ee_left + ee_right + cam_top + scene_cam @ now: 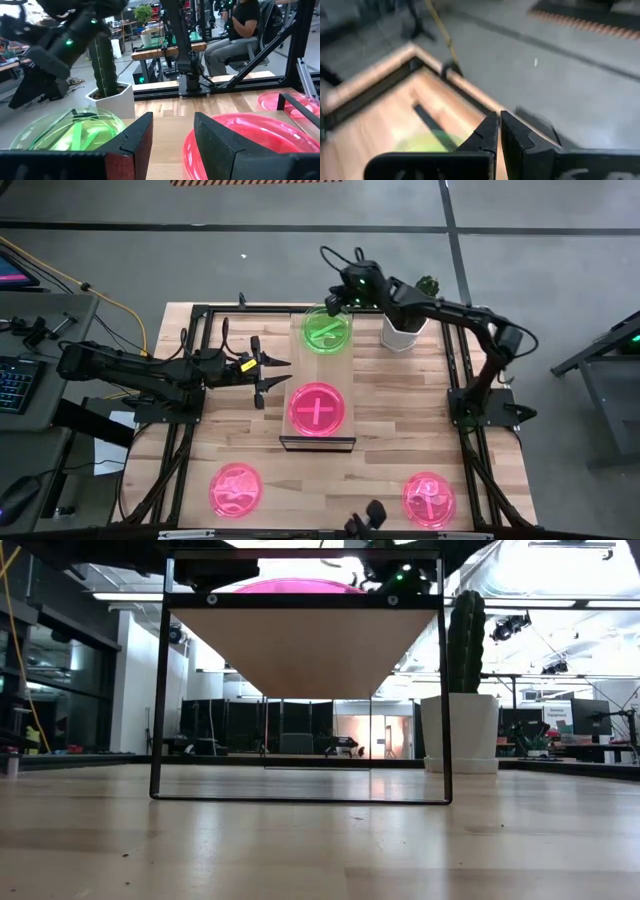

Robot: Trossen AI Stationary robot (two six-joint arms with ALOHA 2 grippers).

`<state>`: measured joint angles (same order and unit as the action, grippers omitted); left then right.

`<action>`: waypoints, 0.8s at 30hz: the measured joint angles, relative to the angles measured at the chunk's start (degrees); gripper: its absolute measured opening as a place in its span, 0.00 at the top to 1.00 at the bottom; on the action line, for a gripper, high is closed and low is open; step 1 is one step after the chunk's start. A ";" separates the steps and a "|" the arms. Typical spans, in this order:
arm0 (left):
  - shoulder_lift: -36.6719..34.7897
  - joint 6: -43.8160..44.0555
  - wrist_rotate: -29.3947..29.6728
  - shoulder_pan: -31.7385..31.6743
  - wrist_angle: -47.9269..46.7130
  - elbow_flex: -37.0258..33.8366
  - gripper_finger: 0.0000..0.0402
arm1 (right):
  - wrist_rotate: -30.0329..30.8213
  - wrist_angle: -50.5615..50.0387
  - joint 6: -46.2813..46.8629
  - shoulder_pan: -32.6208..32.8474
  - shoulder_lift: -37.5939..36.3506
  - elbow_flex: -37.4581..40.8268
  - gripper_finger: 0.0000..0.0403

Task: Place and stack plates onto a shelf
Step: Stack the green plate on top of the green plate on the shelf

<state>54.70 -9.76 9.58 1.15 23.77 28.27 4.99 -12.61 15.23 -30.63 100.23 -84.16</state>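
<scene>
The shelf (322,370), a long light-wood board on a low dark frame, stands mid-table. A green plate (327,330) lies on its far end and a pink plate (318,407) on its near end. Two more pink plates (236,490) (428,500) lie on the tabletop near the front edge. My right gripper (333,300) is shut and empty above the far rim of the green plate (427,142). My left gripper (280,376) stands open and level beside the shelf's left side, facing the gap between the green plate (70,132) and the pink plate (250,140).
A white pot with a cactus (405,330) stands just right of the shelf's far end, under my right arm. A dark frame (195,380) runs along the table's left and right sides. A small camera mount (365,520) sits at the front edge. A person (240,25) sits beyond the table.
</scene>
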 joint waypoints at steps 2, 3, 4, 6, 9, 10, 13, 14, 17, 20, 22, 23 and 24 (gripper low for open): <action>0.00 0.27 0.00 0.00 -0.13 0.00 0.66 | -2.08 -3.94 -0.55 -0.30 2.50 -3.74 0.99; 0.00 0.29 0.00 0.00 -0.17 0.00 0.66 | -2.75 -5.83 -0.71 -0.46 3.55 -5.19 1.00; 0.00 0.59 0.00 0.00 -0.23 0.00 0.66 | -3.26 -7.45 -1.06 -0.53 4.50 -6.43 1.00; 0.00 1.33 0.00 0.00 -0.41 0.00 0.66 | -3.54 -8.57 -1.32 -0.53 6.25 -8.19 1.00; 0.00 1.60 0.00 0.00 -0.39 0.00 0.66 | -3.77 -8.96 -1.26 -0.53 7.49 -8.72 1.00; 0.01 1.60 0.00 0.00 -0.38 0.00 0.66 | -3.87 -8.95 -1.26 -0.53 7.62 -8.73 1.00; 0.00 1.62 0.00 0.00 -0.39 0.00 0.66 | -4.00 -9.53 -1.34 -0.53 7.66 -8.75 1.00; 0.00 1.62 0.00 0.00 -0.51 0.00 0.66 | -4.00 -9.86 -1.34 -0.53 7.66 -8.75 1.00; 0.00 1.62 0.00 0.00 -1.22 0.00 0.66 | -4.93 -10.28 -1.36 -0.48 7.66 -8.75 1.00; 0.00 1.62 0.00 0.00 -1.51 0.00 0.66 | -6.12 -11.21 -1.63 -0.34 7.66 -8.75 1.00; 0.00 1.62 0.00 0.00 -1.51 0.00 0.66 | -6.12 -11.73 -2.11 -0.08 7.66 -8.75 1.00; 0.00 1.62 0.00 0.00 -1.51 0.00 0.66 | -6.14 -11.84 -2.24 0.13 7.66 -8.75 1.00; 0.00 1.62 0.00 0.00 -1.51 0.00 0.66 | -6.14 -12.03 -2.24 0.34 7.66 -8.75 1.00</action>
<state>54.70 -8.14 9.58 1.15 22.26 28.27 -1.15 -24.64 12.99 -30.29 107.90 -92.90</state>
